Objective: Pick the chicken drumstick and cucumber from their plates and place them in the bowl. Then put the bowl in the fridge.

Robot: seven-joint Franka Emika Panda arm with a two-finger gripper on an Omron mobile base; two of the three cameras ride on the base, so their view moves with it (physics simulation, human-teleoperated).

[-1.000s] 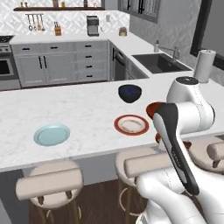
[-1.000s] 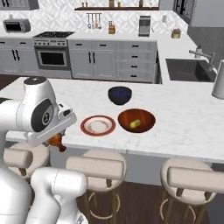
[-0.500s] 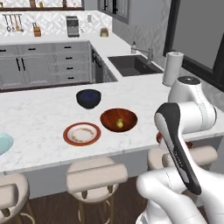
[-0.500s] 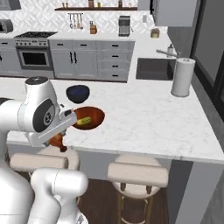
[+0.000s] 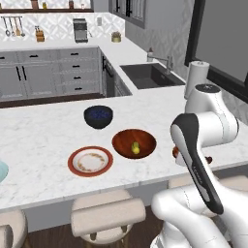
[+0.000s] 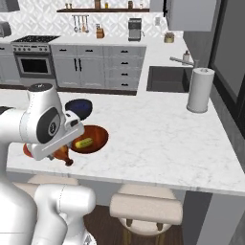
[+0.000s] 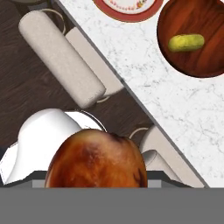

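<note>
My pincer (image 6: 66,157) grips the drumstick (image 7: 96,159), filling the hand view at 6 o'clock, off the counter (image 7: 144,78) edge. The bowl (image 7: 194,37) with the cucumber (image 7: 186,42) lies at 1 o'clock.

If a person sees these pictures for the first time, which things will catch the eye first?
First is the glossy golden-brown chicken drumstick, very large in the hand view, held in the gripper above the stools, just off the counter edge. Next is the reddish-brown bowl on the white marble counter, with the small yellow-green cucumber already lying inside. Beside the bowl are an empty red-rimmed plate and a dark blue bowl.
</note>
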